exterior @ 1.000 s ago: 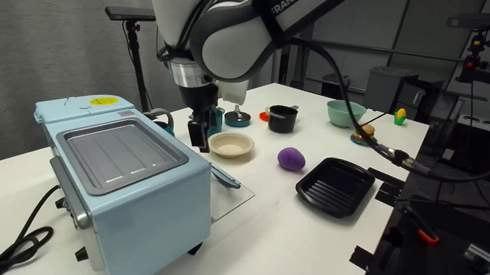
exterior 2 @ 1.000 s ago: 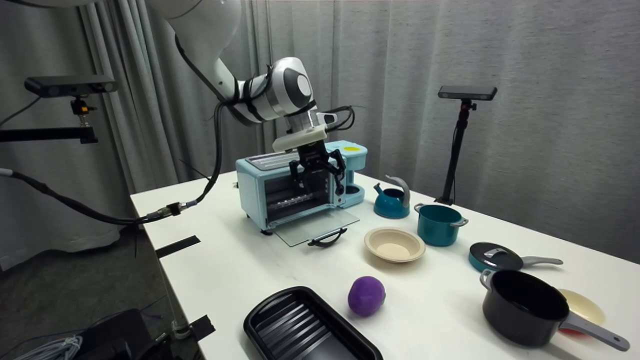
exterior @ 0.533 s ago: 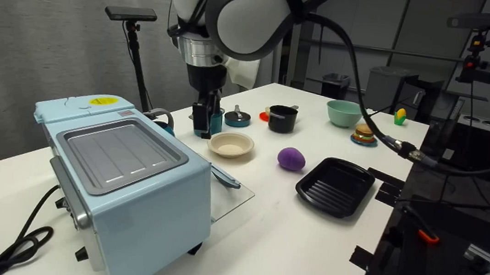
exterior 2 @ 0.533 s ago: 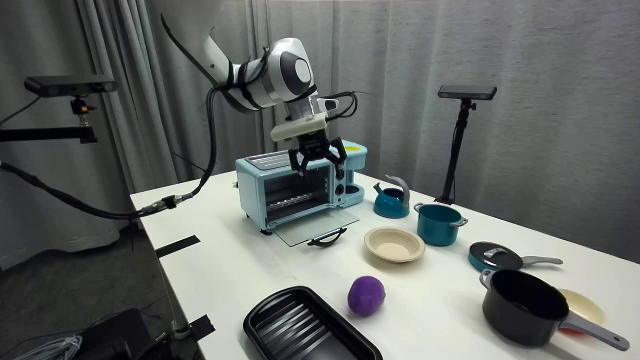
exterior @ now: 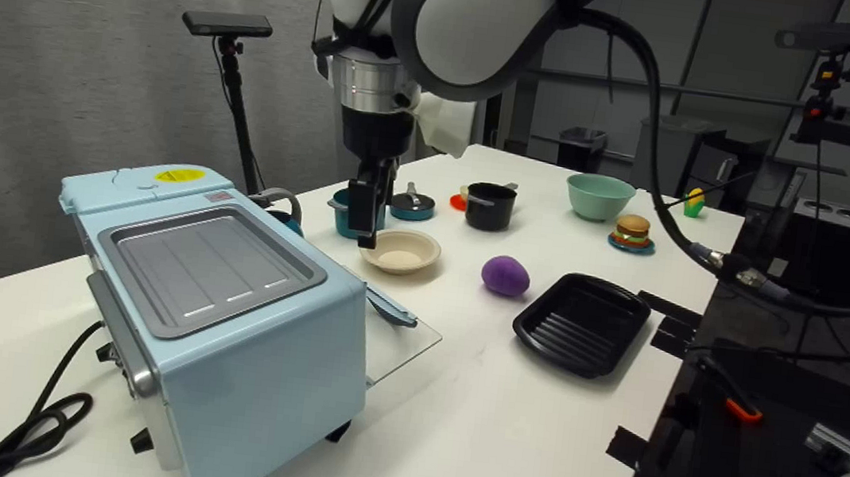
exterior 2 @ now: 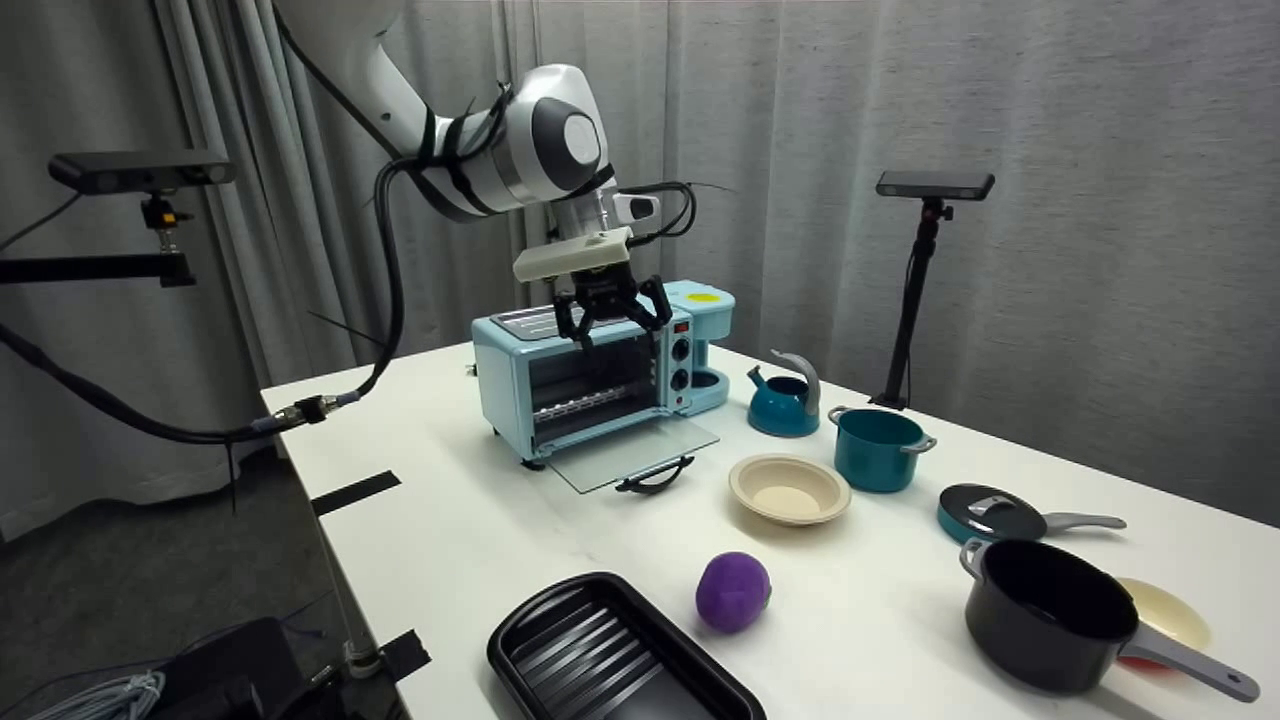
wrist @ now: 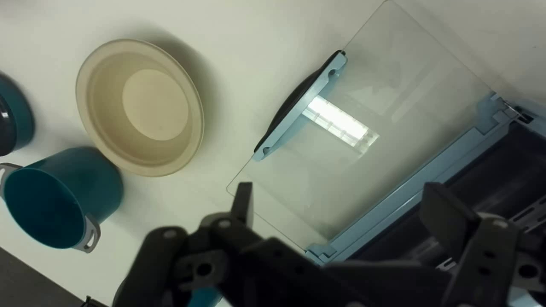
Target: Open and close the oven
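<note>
The pale blue oven (exterior: pixel 264 388) stands on the table with its glass door (exterior 2: pixel 632 452) folded down flat in front. The dark oven cavity (exterior 2: pixel 560 385) shows behind it. The door's black handle (wrist: pixel 300 104) lies at the outer edge of the glass, away from the opening. My gripper (exterior 2: pixel 618 335) hangs above and in front of the cavity, apart from the oven. From the wrist, my gripper (wrist: pixel 339 189) is spread wide over the door's hinge side, nothing between its fingers. A finger (wrist: pixel 244 202) overlaps the near corner of the glass in that view.
A beige bowl (wrist: pixel 155 104) and a teal pot (wrist: pixel 64 196) stand beyond the door. Near the oven's coffee-maker end sits a teal kettle (exterior 2: pixel 785 405). A purple eggplant toy (exterior 2: pixel 733 592) and a black ridged tray (exterior 2: pixel 620 650) lie farther out. The arm's cable (exterior: pixel 649 136) hangs in a loop.
The gripper rises from in front of the cavity, then shifts slightly along the oven, away from the kettle. The lowered door and the other objects have not moved.
</note>
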